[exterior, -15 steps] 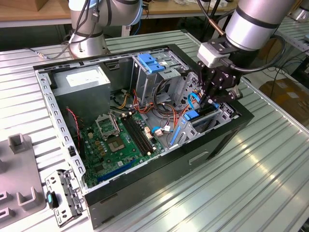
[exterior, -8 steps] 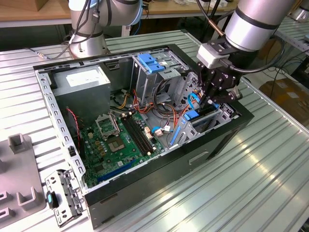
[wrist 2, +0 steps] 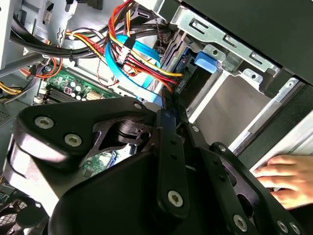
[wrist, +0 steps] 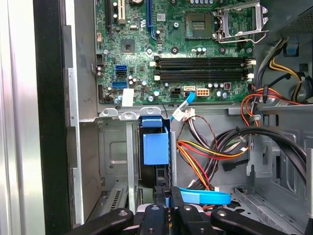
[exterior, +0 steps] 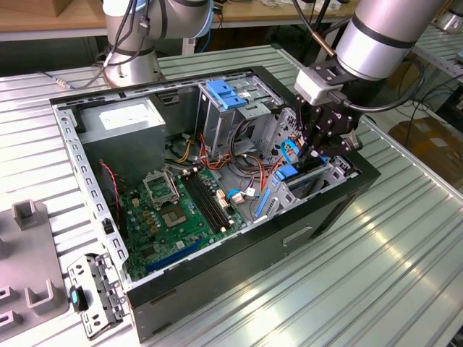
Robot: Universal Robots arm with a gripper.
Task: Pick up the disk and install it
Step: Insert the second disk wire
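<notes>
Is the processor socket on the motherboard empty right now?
Yes, in the first wrist view the processor socket on the motherboard lies bare, with no chip or cooler on it.

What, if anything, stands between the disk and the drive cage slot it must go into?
Nothing visible: the disk already sits in the cage slot, gripped by the end effector; the cable bundle lies beside it.

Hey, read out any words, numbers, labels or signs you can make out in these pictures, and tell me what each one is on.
No text here can be read.
White sticker on the grey power-supply box: print too small to read.
Motherboard: white markings too small to read.
Small white tag at the motherboard's edge: no legible print.
</notes>
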